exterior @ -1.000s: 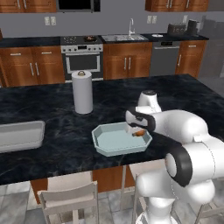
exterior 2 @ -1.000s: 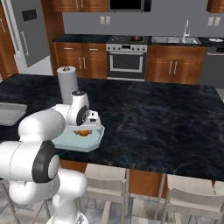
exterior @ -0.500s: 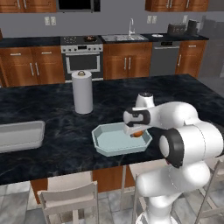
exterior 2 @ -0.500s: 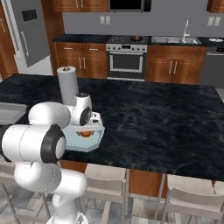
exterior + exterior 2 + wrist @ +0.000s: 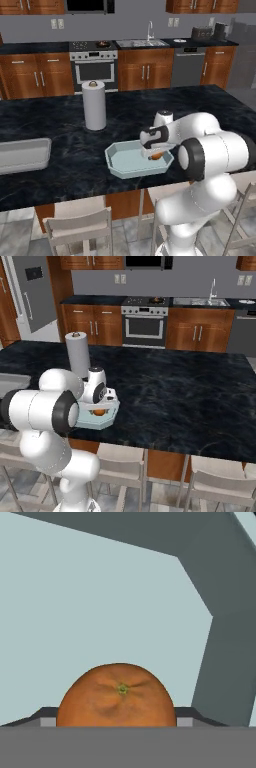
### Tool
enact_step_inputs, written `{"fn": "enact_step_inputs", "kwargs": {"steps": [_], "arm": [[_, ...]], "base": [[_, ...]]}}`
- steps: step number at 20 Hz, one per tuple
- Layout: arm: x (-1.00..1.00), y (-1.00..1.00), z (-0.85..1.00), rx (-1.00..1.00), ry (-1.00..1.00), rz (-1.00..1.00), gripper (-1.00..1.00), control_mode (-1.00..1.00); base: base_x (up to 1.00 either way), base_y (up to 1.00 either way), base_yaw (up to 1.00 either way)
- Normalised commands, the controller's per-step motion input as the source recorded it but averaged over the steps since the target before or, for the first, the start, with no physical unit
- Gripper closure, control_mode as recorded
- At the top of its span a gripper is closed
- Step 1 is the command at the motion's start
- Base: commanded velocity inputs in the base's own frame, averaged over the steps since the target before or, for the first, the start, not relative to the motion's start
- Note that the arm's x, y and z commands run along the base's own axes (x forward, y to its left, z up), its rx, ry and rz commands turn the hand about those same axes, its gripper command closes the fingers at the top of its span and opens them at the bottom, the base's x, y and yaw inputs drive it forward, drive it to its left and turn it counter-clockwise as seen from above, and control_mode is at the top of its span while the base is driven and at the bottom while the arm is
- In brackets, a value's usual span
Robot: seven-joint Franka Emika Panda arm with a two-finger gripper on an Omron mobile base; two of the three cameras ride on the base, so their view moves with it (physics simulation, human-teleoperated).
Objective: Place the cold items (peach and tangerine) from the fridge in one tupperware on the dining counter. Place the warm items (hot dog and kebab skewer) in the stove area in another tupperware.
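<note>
Left base view: the counter [image 5: 60,170] is a dark, veined stone island running across the room, with chairs [image 5: 80,231] tucked under its near edge. On it, near the middle of the front edge, sits a pale blue tupperware [image 5: 122,162]. A paper towel roll [image 5: 94,105] stands upright farther back and to the left of it, and a grey tray [image 5: 22,155] lies at the far left. The gripper [image 5: 154,151] reaches down into the right part of the tupperware, with the tangerine [image 5: 157,155] between its fingers.

Hand view: the tangerine [image 5: 117,695] sits between the finger tips, close over the tupperware floor [image 5: 90,607]; whether the fingers actually press on it cannot be told.

Along the far wall stand wooden cabinets [image 5: 30,75], a stove [image 5: 95,62], a sink [image 5: 147,42] and a dishwasher [image 5: 187,67]. Right base view: a fridge [image 5: 32,291] stands at the far left.
</note>
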Motion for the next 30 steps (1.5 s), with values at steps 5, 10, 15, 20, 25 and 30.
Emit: {"fn": "enact_step_inputs", "kwargs": {"steps": [5,10,15,20,25,30], "arm": [[0.0,0.01,-0.1,0.0,0.0,0.0,-1.0,-1.0],[-0.05,0.02,0.13,0.0,0.01,0.0,-1.0,-1.0],[-0.24,0.01,0.53,0.0,0.0,0.0,-1.0,-1.0],[-0.51,0.0,0.79,0.0,0.0,0.0,-1.0,-1.0],[-0.8,0.02,0.67,0.0,-0.01,0.0,-1.0,-1.0],[-0.94,0.12,0.52,0.0,-0.01,-0.04,-1.0,-1.0]], "base": [[0.0,0.0,0.0],[0.0,0.0,0.0],[0.0,0.0,0.0],[0.0,0.0,0.0],[0.0,0.0,0.0],[0.0,0.0,0.0]]}}
